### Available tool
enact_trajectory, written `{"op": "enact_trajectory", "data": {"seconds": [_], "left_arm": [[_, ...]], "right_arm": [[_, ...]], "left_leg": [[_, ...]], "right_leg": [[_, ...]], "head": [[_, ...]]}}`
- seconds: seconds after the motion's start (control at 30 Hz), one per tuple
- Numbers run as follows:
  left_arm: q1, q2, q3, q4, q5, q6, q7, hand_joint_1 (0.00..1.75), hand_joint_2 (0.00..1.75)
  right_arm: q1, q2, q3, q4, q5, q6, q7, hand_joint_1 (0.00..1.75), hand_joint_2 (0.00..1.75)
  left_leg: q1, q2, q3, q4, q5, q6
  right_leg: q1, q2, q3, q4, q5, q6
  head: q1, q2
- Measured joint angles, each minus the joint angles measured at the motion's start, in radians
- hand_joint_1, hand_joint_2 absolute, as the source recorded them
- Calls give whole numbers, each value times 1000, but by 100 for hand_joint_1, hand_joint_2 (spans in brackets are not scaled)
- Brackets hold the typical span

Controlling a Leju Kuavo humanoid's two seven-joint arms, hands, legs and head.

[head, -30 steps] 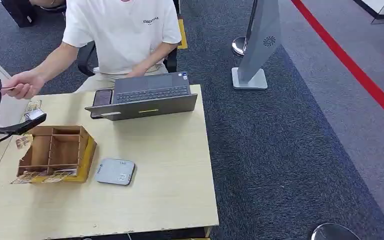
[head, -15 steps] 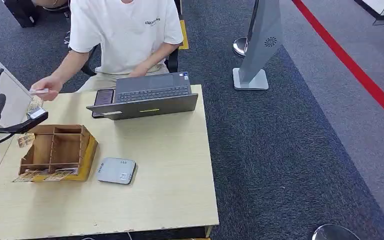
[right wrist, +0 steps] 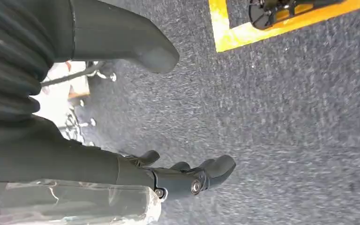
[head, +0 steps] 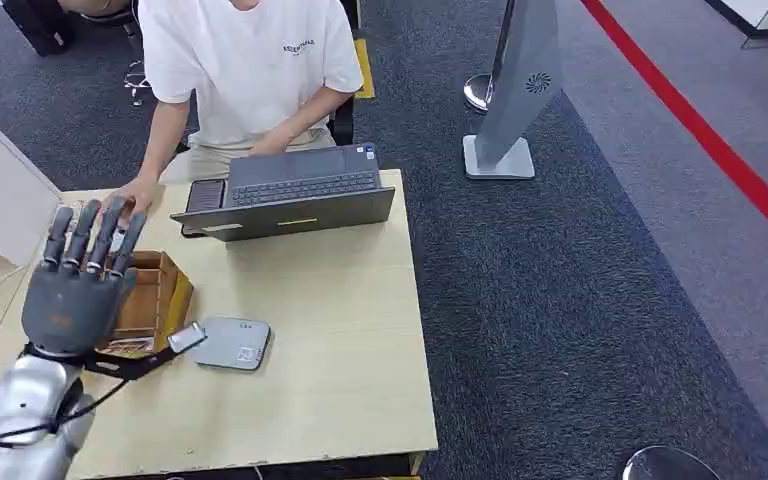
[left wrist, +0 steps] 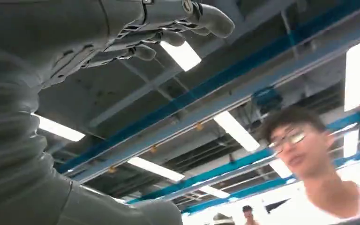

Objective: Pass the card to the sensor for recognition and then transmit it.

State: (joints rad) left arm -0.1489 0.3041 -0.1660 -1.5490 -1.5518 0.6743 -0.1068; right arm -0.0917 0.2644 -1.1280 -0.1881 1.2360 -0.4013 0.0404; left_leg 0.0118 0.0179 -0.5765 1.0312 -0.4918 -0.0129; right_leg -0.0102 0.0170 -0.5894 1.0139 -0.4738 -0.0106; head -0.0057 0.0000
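Carpet (head: 560, 280): we see dark grey-blue carpet right of the table, with a red line crossing its far right corner.
Table (head: 340, 350): a light wood top carries the laptop, phone, box and grey pad; its near right part is bare.
Person (head: 250, 60): seated at the far edge in a white T-shirt, one forearm behind the laptop, the other hand (head: 128, 200) reaching down to the table's far left part, just beyond the wooden box.
Stand (head: 520, 90): a grey tilted panel on a square foot stands on the carpet well right of the table.
Laptop (head: 295, 190): grey and open, at the far edge, keyboard toward the person; a dark phone (head: 205, 195) lies just left of it.
Left hand (head: 75, 285): we see it raised over the table's left side, back toward us, fingers straight and spread; the left wrist view shows nothing inside them, so it is released.
Wooden box (head: 150, 300): compartmented, brown with a yellow side, partly hidden behind the left hand.
Sensor (head: 232, 343): a flat grey square pad, just right of the box.
Right hand (right wrist: 178, 176): hangs over the carpet, fingers loosely curved and apart, grasping nothing.
Card: we cannot make it out; the person's hand covers the spot where it reaches.
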Motion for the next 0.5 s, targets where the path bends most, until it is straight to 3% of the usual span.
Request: {"op": "enact_trajectory", "data": {"seconds": [0.17,0.3,0.43,0.5], "left_arm": [[194,-33,-31,-161,-10,12,-12,0,175],[306,-52,-55,-175,-8,-36,39,0,175],[358,-53,-67,-175,8,-57,64,0,175],[370,-47,-67,-175,41,-130,96,0,175]], "right_arm": [[-1,2,-20,1,-21,-28,14,0,175],[-1,3,-36,2,-32,-42,20,0,175],[-1,5,-42,3,-33,-47,21,0,175],[-1,5,-42,4,-31,-47,24,0,175]], "left_leg": [[0,-3,0,0,-1,1],[0,-3,0,0,-1,1],[0,-6,0,0,0,0],[0,-7,0,0,0,1]], "right_leg": [[0,-3,1,0,-2,2],[0,-4,1,0,-2,2],[0,-7,2,0,-2,2],[0,-8,3,0,-2,2]], "head": [[-1,0],[-1,0],[-1,0],[-1,0]]}}
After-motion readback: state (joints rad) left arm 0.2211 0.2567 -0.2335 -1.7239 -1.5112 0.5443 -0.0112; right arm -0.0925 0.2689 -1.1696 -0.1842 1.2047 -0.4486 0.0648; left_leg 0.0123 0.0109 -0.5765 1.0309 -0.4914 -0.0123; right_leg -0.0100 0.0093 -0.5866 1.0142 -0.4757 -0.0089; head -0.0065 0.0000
